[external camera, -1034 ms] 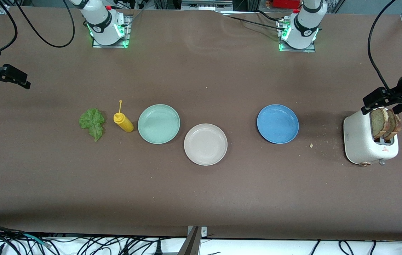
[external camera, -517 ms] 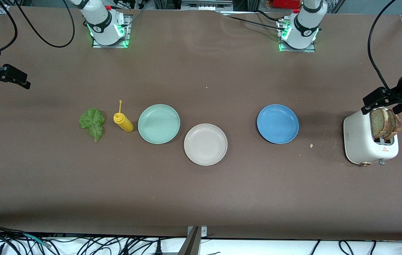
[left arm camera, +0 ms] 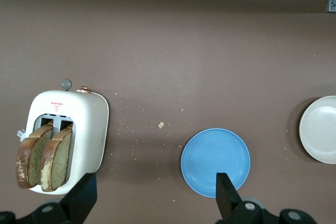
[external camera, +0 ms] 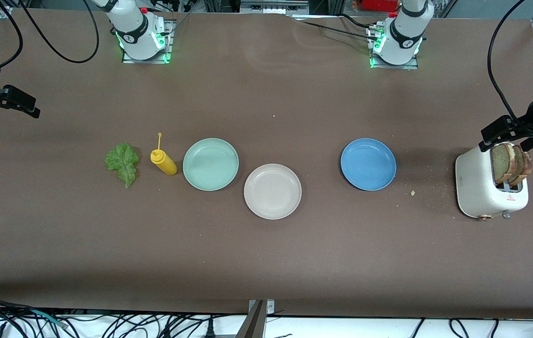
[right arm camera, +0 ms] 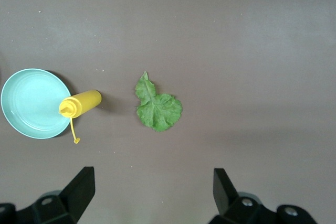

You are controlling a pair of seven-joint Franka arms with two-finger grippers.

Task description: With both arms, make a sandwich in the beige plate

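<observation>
At right of frame, our left gripper (external camera: 506, 136), fingers spread, hovers beside the toaster's (external camera: 482, 188) upright bread slices (external camera: 510, 163); right gripper (right arm camera: 152, 192) spread, waiting.

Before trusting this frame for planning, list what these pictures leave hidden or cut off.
- Two brown-crusted bread slices: lower halves hidden in the white toaster's slots, front and left wrist views.
- Left gripper: cut by the left wrist view's edge.
- Right gripper: cut by the right wrist view's edge.
- Small red toaster label: too small to read.
</observation>
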